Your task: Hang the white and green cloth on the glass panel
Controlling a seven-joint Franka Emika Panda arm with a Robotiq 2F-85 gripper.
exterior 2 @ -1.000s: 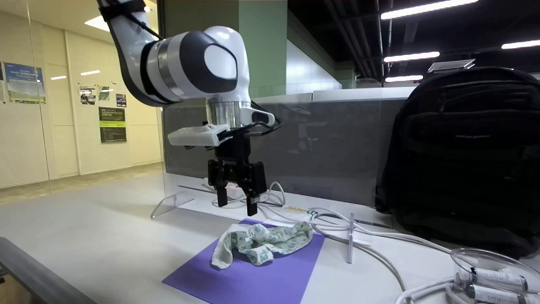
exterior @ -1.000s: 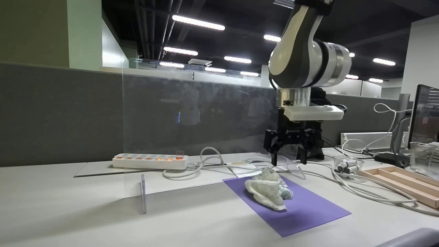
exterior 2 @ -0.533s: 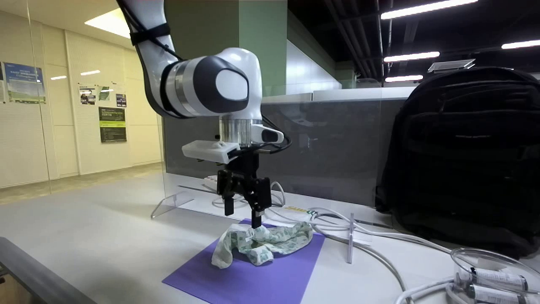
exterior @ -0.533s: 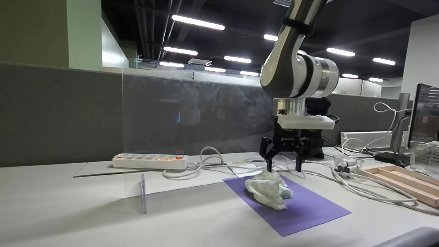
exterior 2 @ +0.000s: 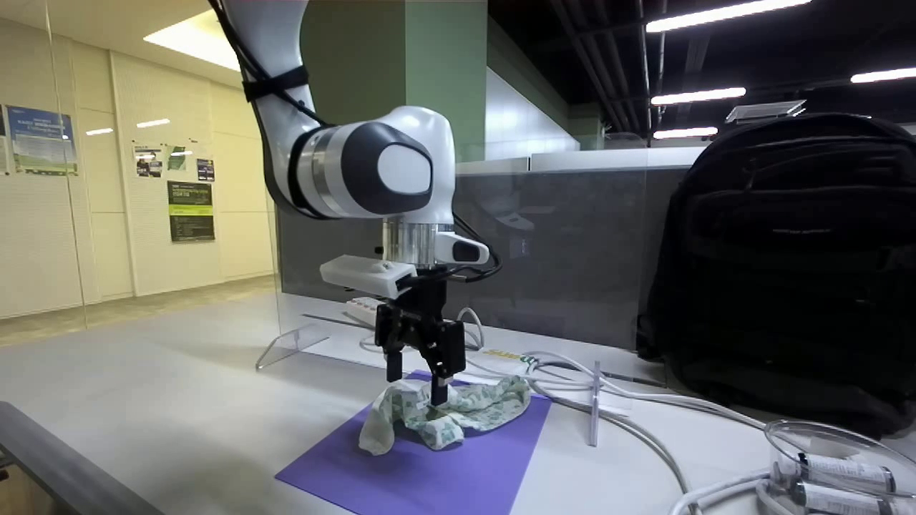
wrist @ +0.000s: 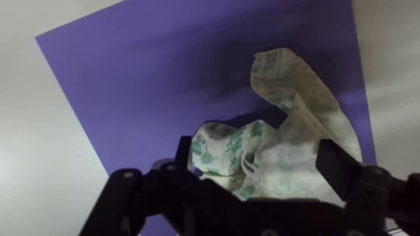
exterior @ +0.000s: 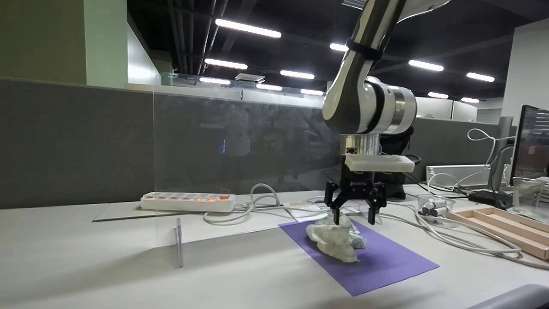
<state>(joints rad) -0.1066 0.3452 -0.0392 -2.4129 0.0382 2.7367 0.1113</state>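
Well left of the pincer (exterior: 354, 219), in an exterior view, I see a power strip (exterior: 188, 203) with orange lights. The glass panel (exterior: 257, 141) stands upright, running from the pincer's left to behind it. The white and green cloth (exterior: 330, 241) lies crumpled on a purple mat (exterior: 386, 267), below the pincer and slightly leftward. The pincer is spread; in the wrist view its fingers (wrist: 334, 167) stand apart with cloth showing between them, and I can't tell if a tip touches it. Right of the pincer sit small cylinders (exterior: 434, 207), then a pale pinkish tray (exterior: 506, 234).
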